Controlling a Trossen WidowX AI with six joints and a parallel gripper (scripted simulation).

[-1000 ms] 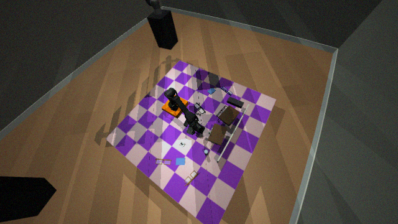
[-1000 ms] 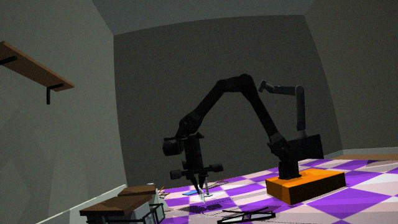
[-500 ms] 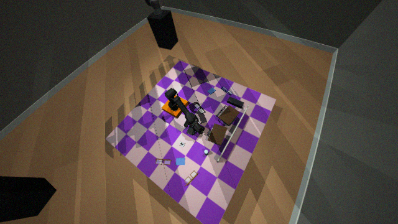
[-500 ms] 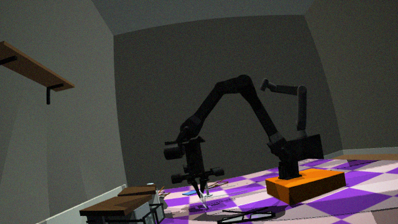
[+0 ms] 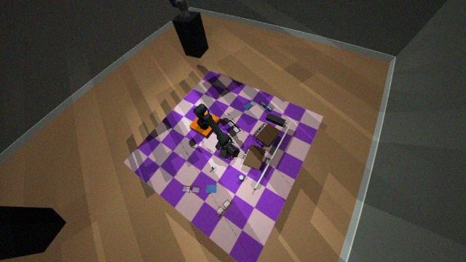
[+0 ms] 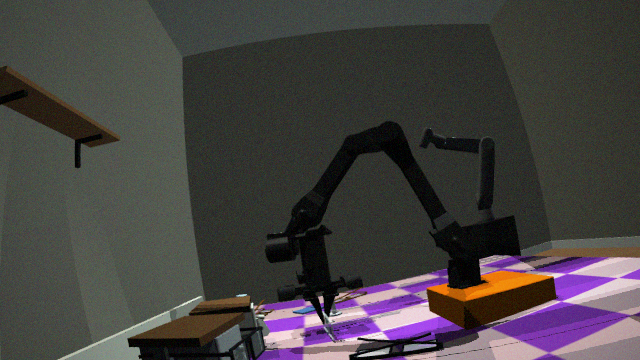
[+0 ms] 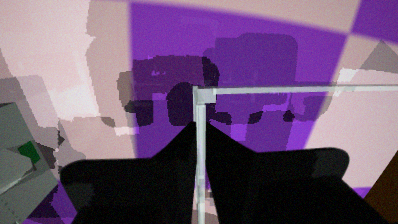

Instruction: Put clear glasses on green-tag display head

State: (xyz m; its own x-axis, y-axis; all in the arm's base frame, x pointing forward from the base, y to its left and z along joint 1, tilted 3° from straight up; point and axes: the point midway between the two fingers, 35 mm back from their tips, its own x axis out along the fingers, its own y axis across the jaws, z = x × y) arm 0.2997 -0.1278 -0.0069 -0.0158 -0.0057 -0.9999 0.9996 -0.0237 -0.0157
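My gripper (image 6: 325, 314) (image 7: 198, 127) is shut on the clear glasses (image 6: 328, 329) (image 7: 201, 162), low above the checkered mat. In the wrist view their pale front bar runs between the fingertips, and a thin temple reaches to the right from the corner. The green tag (image 7: 29, 151) shows at the left edge of the wrist view on a grey display head (image 7: 15, 172), beside the fingers and apart from the glasses. Two brown-topped display pieces (image 5: 255, 157) (image 5: 266, 135) stand side by side in the top view; I cannot tell which bears the tag. The heads' faces are mostly hidden.
Black glasses (image 5: 233, 126) (image 6: 400, 346) lie near the orange base (image 5: 198, 125) (image 6: 500, 295). A long pale rod (image 5: 273, 154) lies behind the heads, with a black case (image 5: 275, 119) by its end. A small cup (image 5: 241, 177), a blue cloth (image 5: 211, 188) and brown-framed glasses (image 5: 191, 189) lie on the mat.
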